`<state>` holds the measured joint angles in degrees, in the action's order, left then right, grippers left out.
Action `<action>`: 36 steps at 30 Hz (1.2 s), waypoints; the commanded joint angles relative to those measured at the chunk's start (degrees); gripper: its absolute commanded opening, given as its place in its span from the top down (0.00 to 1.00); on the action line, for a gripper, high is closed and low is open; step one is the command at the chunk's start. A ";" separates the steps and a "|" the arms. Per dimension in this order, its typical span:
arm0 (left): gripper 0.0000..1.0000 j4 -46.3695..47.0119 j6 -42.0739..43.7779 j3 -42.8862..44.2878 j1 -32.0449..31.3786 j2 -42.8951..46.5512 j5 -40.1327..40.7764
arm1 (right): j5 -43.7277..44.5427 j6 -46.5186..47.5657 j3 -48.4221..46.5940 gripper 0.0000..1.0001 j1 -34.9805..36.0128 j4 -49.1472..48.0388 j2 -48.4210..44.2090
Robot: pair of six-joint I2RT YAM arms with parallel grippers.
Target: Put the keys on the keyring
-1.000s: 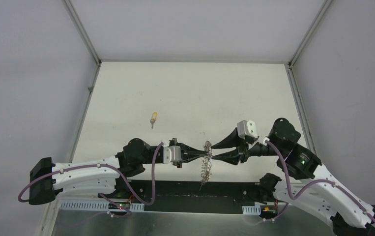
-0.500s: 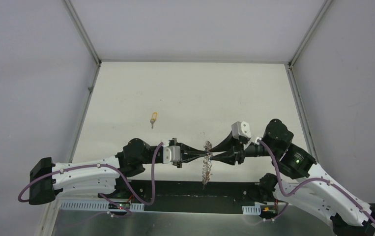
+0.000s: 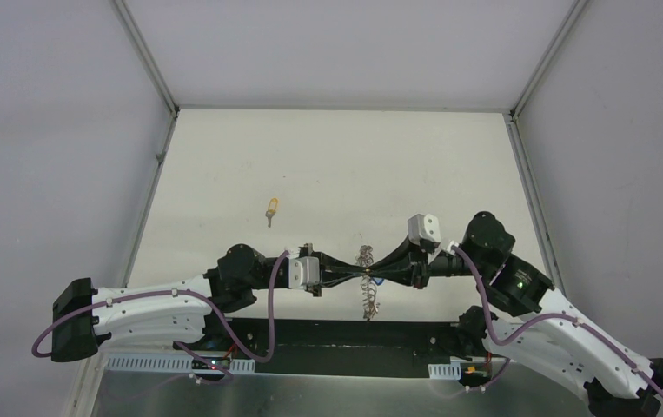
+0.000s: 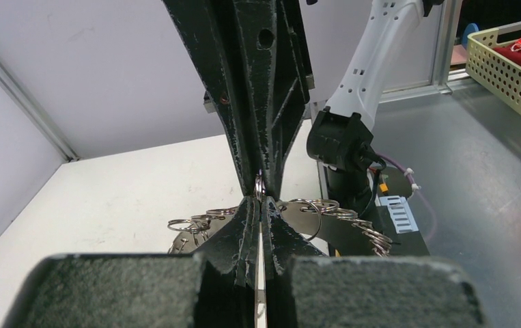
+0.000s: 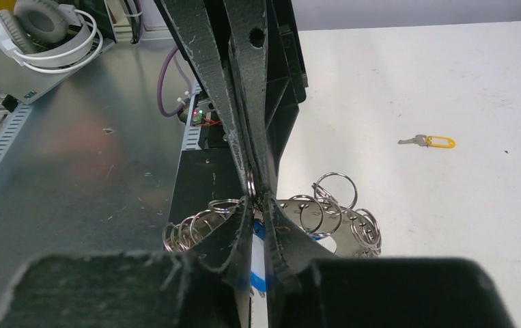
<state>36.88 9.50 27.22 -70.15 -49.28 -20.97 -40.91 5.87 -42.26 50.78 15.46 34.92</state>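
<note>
The keyring (image 3: 368, 301), a floppy cluster of silver wire loops, hangs well above the table's near edge between both arms. My left gripper (image 3: 363, 278) comes in from the left and is shut on one of its loops (image 4: 259, 184). My right gripper (image 3: 377, 279) meets it tip to tip from the right. Its fingers are closed to a thin gap, and a key with a blue-rimmed white tag (image 5: 259, 256) hangs below them, seen through that gap, just behind the loops (image 5: 334, 191). A key with a yellow tag (image 3: 271, 208) lies alone on the white table, far left of the grippers (image 5: 429, 141).
White enclosure walls ring the table (image 3: 336, 165). A black strip and a metal sheet (image 3: 310, 382) run along the near edge by the arm bases. Off the table are headphones (image 5: 46, 27) and a yellow mesh basket (image 4: 510, 61).
My right gripper has closed from partly open to a thin gap and moved slightly left to the keyring. The hanging loops shifted a little. The left arm stayed still.
</note>
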 commanded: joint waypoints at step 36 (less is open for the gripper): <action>0.60 -38.03 7.25 15.21 -0.58 -4.82 0.37 | 4.73 11.28 -14.94 1.00 0.12 33.12 15.16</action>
<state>-0.03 15.49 39.66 -70.19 -52.05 -19.49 -35.92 16.43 -53.45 50.76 47.44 49.50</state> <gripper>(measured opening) 0.400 0.010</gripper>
